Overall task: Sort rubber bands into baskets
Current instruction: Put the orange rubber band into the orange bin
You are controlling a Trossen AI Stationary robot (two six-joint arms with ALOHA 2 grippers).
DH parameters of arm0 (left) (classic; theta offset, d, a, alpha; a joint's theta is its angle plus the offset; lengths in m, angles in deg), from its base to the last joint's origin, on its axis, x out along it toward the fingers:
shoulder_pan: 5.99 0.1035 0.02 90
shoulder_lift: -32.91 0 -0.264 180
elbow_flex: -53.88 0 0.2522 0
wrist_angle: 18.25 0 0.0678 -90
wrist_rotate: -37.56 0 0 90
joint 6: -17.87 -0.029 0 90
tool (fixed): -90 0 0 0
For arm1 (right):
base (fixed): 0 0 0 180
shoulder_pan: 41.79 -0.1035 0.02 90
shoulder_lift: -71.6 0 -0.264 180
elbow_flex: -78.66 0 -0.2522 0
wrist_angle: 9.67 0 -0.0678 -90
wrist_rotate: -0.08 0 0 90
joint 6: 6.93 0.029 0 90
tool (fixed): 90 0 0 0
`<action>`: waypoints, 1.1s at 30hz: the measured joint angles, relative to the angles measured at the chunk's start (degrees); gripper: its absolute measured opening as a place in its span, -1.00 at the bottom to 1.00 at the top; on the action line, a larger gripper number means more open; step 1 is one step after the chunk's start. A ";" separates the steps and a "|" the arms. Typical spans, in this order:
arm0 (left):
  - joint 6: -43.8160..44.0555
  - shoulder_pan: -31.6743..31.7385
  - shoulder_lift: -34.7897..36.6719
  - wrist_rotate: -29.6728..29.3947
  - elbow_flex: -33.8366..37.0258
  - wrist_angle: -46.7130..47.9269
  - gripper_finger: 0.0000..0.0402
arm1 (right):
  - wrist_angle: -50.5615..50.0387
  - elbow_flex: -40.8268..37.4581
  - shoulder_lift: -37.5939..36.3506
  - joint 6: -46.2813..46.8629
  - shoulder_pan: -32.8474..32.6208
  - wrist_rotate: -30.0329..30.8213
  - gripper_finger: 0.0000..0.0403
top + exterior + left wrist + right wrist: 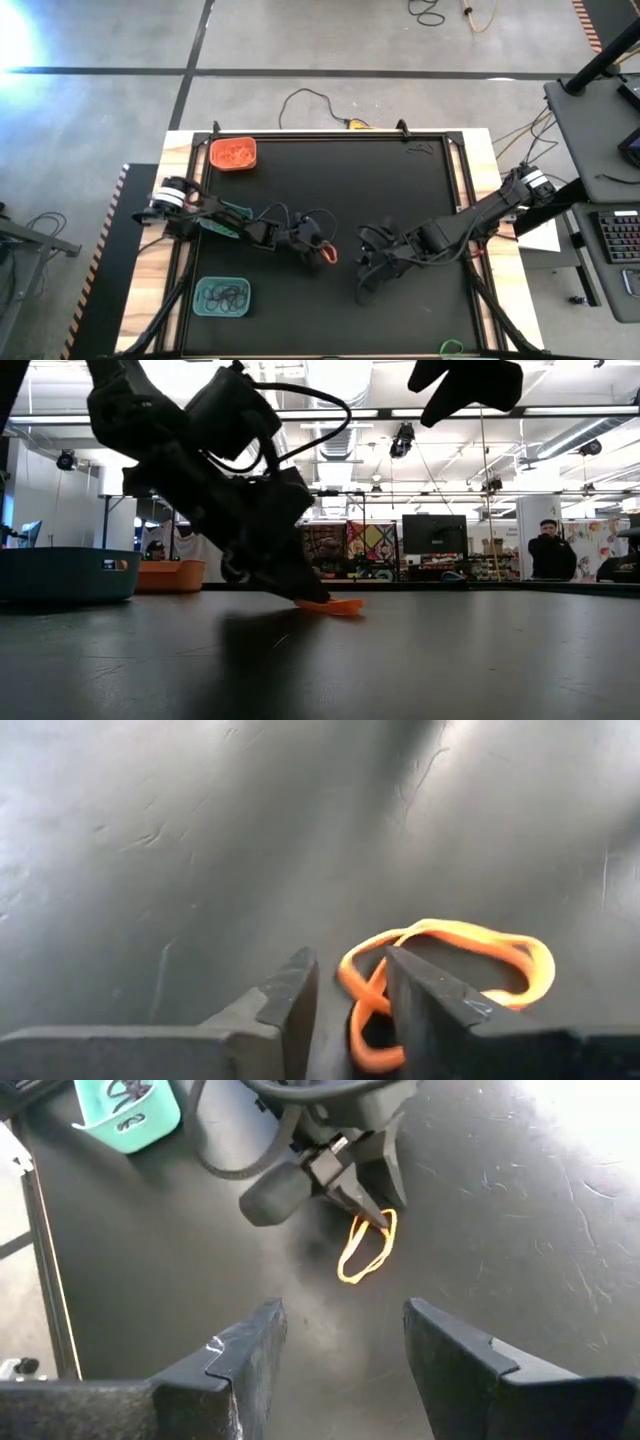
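Note:
An orange rubber band (450, 945) lies flat on the black table near its middle (330, 254). My left gripper (348, 965) slants down onto it from the table's left. Its fingers are narrowly open astride the band's twisted near end, their tips at the table (315, 598). My right gripper (345, 1340) hovers open above the table, to the right of the band (375, 265), with nothing between its fingers. An orange basket (232, 153) holding orange bands stands at the far left. A teal basket (221, 296) holding black bands stands at the near left. My left gripper has the band's crossed near end (372, 1010) in the narrow gap between its two fingers, coming slanting down from the table's left. Whether the fingers touch the band I cannot tell. The whole band lies on the table, slack.
A green band (452, 347) lies at the table's near right edge, and a dark band (418, 150) lies near the far right. Cables run along both arms. A person (545, 550) stands in the room far behind the table.

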 joint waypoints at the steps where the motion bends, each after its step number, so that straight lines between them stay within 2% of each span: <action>1: -0.05 -0.08 -0.69 -0.16 -0.78 0.06 -0.49 | -0.26 0.00 0.00 -0.01 0.00 -0.01 -0.04; 9: -1.03 -0.12 -2.19 0.77 -6.41 6.98 -0.94 | -2.51 0.02 0.00 0.20 -0.11 -0.11 -0.04; 16: -2.13 -0.27 0.21 1.39 -8.77 16.81 -1.00 | -2.47 0.02 0.00 0.01 -0.11 -0.21 -0.04; 28: -4.12 -0.87 18.07 0.35 -10.88 21.16 -1.00 | -2.43 0.02 0.00 -1.72 -0.10 -0.26 -0.04; 33: -4.37 1.30 27.88 -9.45 -10.89 35.56 -1.00 | -2.33 0.00 0.00 -1.99 -0.09 -0.24 -0.04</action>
